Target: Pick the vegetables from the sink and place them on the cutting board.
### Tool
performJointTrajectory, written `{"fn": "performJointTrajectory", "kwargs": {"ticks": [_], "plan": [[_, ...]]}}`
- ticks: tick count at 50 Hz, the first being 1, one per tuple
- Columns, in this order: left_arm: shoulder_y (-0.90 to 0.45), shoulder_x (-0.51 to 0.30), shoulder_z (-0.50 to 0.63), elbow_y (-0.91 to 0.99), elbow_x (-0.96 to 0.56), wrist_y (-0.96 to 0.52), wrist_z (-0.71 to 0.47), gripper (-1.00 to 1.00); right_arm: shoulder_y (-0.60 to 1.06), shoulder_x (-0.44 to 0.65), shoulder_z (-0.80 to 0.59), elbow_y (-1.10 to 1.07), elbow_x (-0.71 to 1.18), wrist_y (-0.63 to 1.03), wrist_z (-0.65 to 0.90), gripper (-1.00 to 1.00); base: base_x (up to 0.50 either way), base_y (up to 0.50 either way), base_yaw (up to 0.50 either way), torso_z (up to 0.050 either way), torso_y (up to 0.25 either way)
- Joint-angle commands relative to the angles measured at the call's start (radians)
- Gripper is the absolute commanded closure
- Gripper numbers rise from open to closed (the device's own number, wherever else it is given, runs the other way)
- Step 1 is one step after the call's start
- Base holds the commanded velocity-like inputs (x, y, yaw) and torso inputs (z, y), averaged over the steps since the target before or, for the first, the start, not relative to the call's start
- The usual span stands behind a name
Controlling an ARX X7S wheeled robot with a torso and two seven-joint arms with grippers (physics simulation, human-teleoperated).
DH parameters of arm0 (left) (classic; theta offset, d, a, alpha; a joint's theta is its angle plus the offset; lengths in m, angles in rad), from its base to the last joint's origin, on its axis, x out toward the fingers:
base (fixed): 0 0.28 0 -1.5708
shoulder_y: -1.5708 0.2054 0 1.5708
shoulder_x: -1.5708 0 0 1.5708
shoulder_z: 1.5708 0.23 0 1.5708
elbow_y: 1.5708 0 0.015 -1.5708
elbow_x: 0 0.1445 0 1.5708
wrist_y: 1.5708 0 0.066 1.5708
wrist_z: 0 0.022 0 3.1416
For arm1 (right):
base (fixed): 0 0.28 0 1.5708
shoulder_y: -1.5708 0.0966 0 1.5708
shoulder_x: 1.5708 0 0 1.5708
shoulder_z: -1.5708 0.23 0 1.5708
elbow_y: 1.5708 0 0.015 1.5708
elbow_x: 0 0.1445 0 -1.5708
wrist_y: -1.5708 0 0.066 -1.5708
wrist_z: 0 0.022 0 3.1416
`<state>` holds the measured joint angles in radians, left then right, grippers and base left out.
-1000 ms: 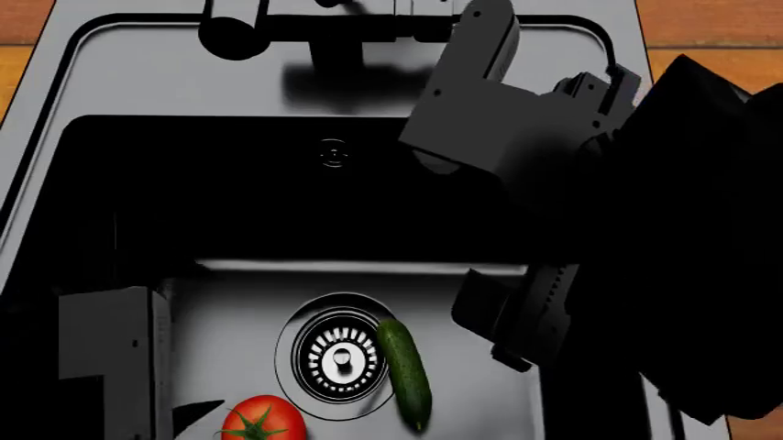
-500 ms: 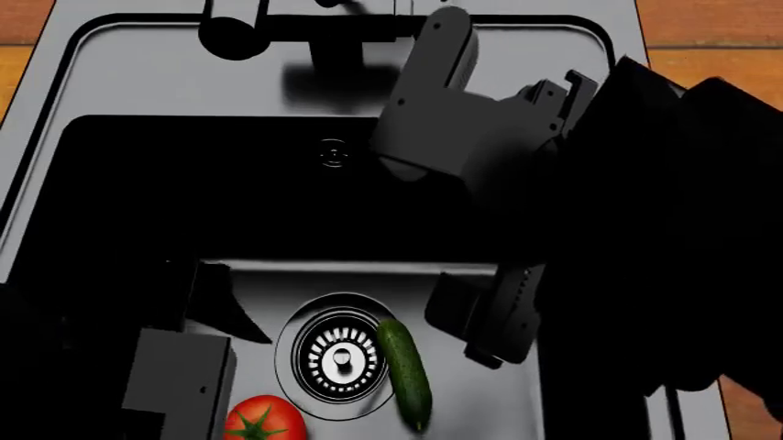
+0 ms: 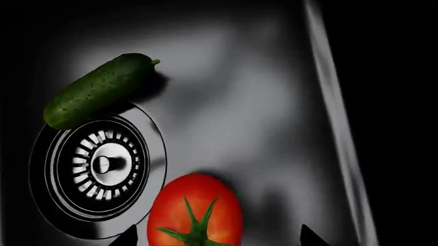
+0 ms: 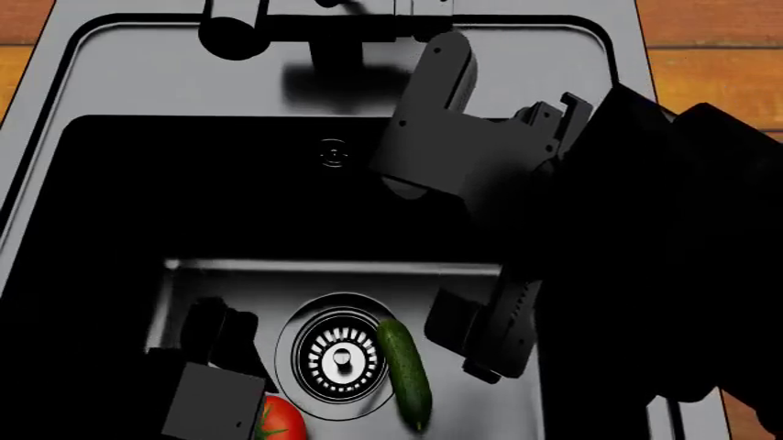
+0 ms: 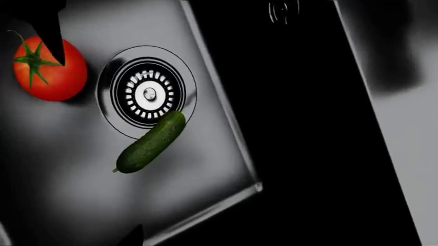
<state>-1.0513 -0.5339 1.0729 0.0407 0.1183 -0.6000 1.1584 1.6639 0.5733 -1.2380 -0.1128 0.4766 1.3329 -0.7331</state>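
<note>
Both arms reach down into the sink (image 4: 73,137), a deep black basin with a wide grey rim and a black faucet (image 4: 306,23) at its far edge. On the sink floor sit the two vegetables. The cucumber (image 4: 404,371) lies along the right side of the round steel drain (image 4: 339,359), one end resting on the drain's outer ring; the right wrist view shows the same overlap, with its stem end pointing away from the drain. The tomato (image 4: 279,422) sits near the drain on its left and closer to the robot, apart from the cucumber, its green stem facing up.

The left claw (image 4: 202,385) hangs low over the tomato and covers most of it in the head view. In the left wrist view the tomato (image 3: 196,212) lies between two dark fingertips (image 3: 128,237) at the picture's edge, with gaps on both sides, so the claw is spread wide and has hold of nothing.

The right claw (image 4: 479,332) is down in the basin just to the right of the cucumber, not touching it. Only dark tips show at the edges of the right wrist view, so I cannot tell how far it is parted; nothing appears to be held in it.

Orange-brown wooden countertop (image 4: 716,64) shows beyond the sink rim. The cutting board is not in view in any picture
</note>
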Motion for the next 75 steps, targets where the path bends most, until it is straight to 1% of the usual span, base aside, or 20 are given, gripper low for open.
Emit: {"fn": "performJointTrajectory", "kwargs": {"ticks": [1,12,37,38,39,43,49,50,51,52,53,54,55,58,61,63,64,67,70,75], "plan": [[-0.009,0.041,-0.001,-0.076,0.013,0.030,0.029,-1.00,-0.021,-0.016,0.028,-0.008,-0.022,0.000,-0.016,-1.00,0.00,0.00,0.00,0.000,0.000],[0.000,0.083,0.016,-0.183,0.018,0.091,-0.007,-1.00,-0.029,-0.022,0.020,0.001,-0.021,-0.010,-0.015,-1.00,0.00,0.00,0.00,0.000,0.000],[0.018,0.125,0.050,-0.344,0.036,0.184,-0.066,-1.00,-0.042,-0.024,0.015,0.008,-0.014,-0.017,-0.009,-1.00,0.00,0.00,0.00,-0.002,-0.001],[0.023,0.165,0.077,-0.470,0.090,0.301,-0.174,1.00,-0.048,-0.026,0.007,0.011,-0.016,-0.020,-0.008,-1.00,0.02,0.00,-0.01,-0.011,-0.012],[0.024,0.172,0.086,-0.500,0.095,0.329,-0.185,1.00,-0.049,-0.025,0.007,0.010,-0.015,-0.020,-0.007,-1.00,0.01,0.00,-0.01,-0.010,-0.012],[0.029,0.174,0.091,-0.507,0.101,0.331,-0.193,1.00,-0.050,-0.024,0.008,0.004,-0.013,-0.016,-0.005,-1.00,0.00,0.00,-0.01,-0.006,-0.011],[0.033,0.179,0.075,-0.527,0.110,0.384,-0.268,1.00,-0.054,-0.023,0.012,-0.001,-0.010,-0.014,0.001,-1.00,0.00,0.00,-0.01,-0.008,-0.012],[0.037,0.181,0.057,-0.533,0.115,0.414,-0.324,1.00,-0.051,-0.022,0.012,-0.003,-0.009,-0.012,0.000,-1.00,0.01,-0.01,-0.01,0.000,-0.013],[0.035,0.185,0.053,-0.539,0.118,0.416,-0.339,1.00,-0.049,-0.021,0.012,-0.002,-0.009,-0.012,0.000,-1.00,0.00,-0.01,-0.01,-0.013,-0.013],[0.036,0.187,0.028,-0.536,0.120,0.433,-0.397,1.00,-0.048,-0.019,0.014,-0.008,-0.008,-0.008,0.001,-1.00,0.00,-0.01,-0.01,-0.010,-0.013],[0.037,0.182,0.020,-0.528,0.119,0.452,-0.415,1.00,-0.048,-0.018,0.015,-0.011,-0.006,-0.004,0.002,-1.00,0.01,-0.01,-0.01,0.000,-0.012],[0.041,0.165,-0.014,-0.485,0.107,0.458,-0.453,1.00,-0.045,-0.013,0.017,-0.027,-0.002,0.010,0.004,-1.00,0.00,-0.01,-0.01,-0.012,-0.012],[0.051,0.149,-0.028,-0.442,0.098,0.449,-0.460,1.00,-0.041,-0.012,0.014,-0.032,0.000,0.018,0.003,-1.00,0.00,-0.01,-0.01,0.000,-0.011],[0.082,0.089,-0.074,-0.295,0.065,0.435,-0.471,1.00,-0.030,-0.012,0.018,-0.037,0.001,0.036,0.007,-1.00,0.00,0.00,0.00,-0.003,-0.004],[0.089,0.045,-0.114,-0.196,0.049,0.397,-0.480,1.00,-0.022,-0.024,0.038,-0.028,0.014,0.074,0.012,-1.00,0.00,0.00,0.00,-0.004,-0.003],[0.092,0.034,-0.125,-0.167,0.044,0.382,-0.482,1.00,-0.022,-0.033,0.051,-0.025,0.022,0.100,0.017,-1.00,0.00,0.00,0.00,0.000,0.000],[0.099,0.004,-0.149,-0.093,0.032,0.345,-0.479,1.00,-0.026,-0.045,0.067,-0.010,0.030,0.127,0.022,-1.00,0.00,0.00,0.00,0.000,-0.010],[0.109,-0.028,-0.171,-0.025,0.024,0.321,-0.483,1.00,-0.029,-0.074,0.112,0.020,0.045,0.176,0.037,-1.00,0.00,0.00,0.00,-0.003,0.000],[0.123,-0.058,-0.180,0.019,0.023,0.300,-0.485,1.00,-0.009,-0.085,0.110,0.027,0.051,0.179,0.034,-1.00,0.00,0.00,0.00,0.000,0.000],[0.143,-0.092,-0.218,0.084,0.018,0.287,-0.522,1.00,0.007,-0.107,0.150,0.067,0.066,0.200,0.036,-1.00,0.00,0.00,0.00,0.000,0.000]]}}
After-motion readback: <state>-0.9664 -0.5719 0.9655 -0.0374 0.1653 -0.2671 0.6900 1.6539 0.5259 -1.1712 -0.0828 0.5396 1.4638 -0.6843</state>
